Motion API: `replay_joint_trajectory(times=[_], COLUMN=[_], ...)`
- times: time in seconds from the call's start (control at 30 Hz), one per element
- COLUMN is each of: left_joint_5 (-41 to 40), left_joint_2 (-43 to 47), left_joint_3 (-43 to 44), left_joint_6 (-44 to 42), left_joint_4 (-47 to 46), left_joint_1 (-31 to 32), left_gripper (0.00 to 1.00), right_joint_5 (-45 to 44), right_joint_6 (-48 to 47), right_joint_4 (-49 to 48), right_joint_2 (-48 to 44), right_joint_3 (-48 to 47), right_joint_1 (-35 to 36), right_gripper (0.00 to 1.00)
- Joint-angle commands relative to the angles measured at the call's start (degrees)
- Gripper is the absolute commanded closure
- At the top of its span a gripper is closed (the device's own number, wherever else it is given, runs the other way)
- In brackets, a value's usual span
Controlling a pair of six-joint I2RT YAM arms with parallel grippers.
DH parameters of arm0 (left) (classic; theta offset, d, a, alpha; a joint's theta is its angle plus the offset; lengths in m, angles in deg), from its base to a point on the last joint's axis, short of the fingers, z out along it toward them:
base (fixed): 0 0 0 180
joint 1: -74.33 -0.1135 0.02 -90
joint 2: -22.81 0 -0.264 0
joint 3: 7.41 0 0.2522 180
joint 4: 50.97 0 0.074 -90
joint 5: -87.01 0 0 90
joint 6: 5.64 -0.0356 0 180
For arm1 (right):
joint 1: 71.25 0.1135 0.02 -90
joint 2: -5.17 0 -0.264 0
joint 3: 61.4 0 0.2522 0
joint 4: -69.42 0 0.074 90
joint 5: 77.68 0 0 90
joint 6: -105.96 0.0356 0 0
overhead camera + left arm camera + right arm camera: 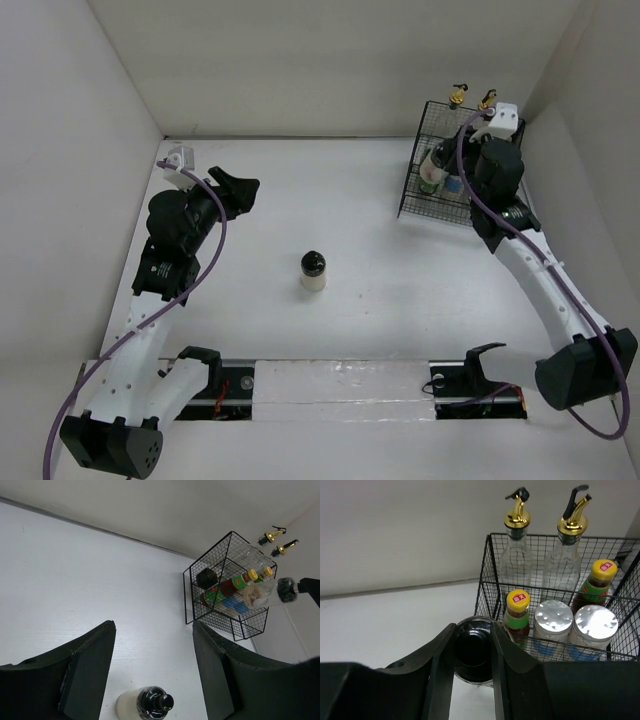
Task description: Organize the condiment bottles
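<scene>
My right gripper point(472, 650) is shut on a short black-capped jar point(472, 667) and holds it at the front left corner of the black wire basket point(485, 580). In the basket stand two clear glass bottles with gold spouts point(516, 555), two yellow-capped sauces point(518, 607) and two silver-topped shakers point(553, 620). A white bottle with a black cap point(313, 270) stands alone mid-table; the left wrist view shows it point(145, 705) below my left gripper point(152, 630), which is open and empty, well to the left of it point(245, 190).
The basket point(412, 195) stands at the back right near the white side wall. No other black-capped jar point(205, 577) sits inside it. White walls enclose the table on three sides. The arm bases are mounted on a rail point(340, 385) at the near edge.
</scene>
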Motion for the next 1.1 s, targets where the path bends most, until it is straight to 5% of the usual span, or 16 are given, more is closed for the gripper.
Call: replay_joint_trajectory(times=[0.0,0.37,0.9,0.97,1.07], left_joint_5=[1.0,1.0,1.0,1.0,1.0], left_joint_2=[1.0,1.5,0.5,0.5,0.5], left_joint_3=[-0.1,-0.1,-0.1,-0.1,-0.1], left_joint_6=[0.2,0.2,0.2,0.2,0.2], left_joint_4=[-2.8,-2.8,-2.8,-2.8,-2.8], left_joint_1=[0.2,0.2,0.2,0.2,0.2], left_gripper=[0.42,0.42,0.42,0.42,0.42], right_joint_5=[4.8,8.7,9.2,9.2,8.7], right_joint_6=[-0.1,1.7,3.2,3.2,3.2], right_joint_4=[-2.7,-4.4,-6.5,-6.5,-4.9], right_joint_2=[2.2,9.2,19.6,19.6,19.6], right_joint_3=[-3.0,-3.0,0.2,0.2,-0.5], right_joint_1=[-1.8,-8.0,-7.3,-6.7,-6.1], right_gripper=[0.88,0.89,0.89,0.85,0.60])
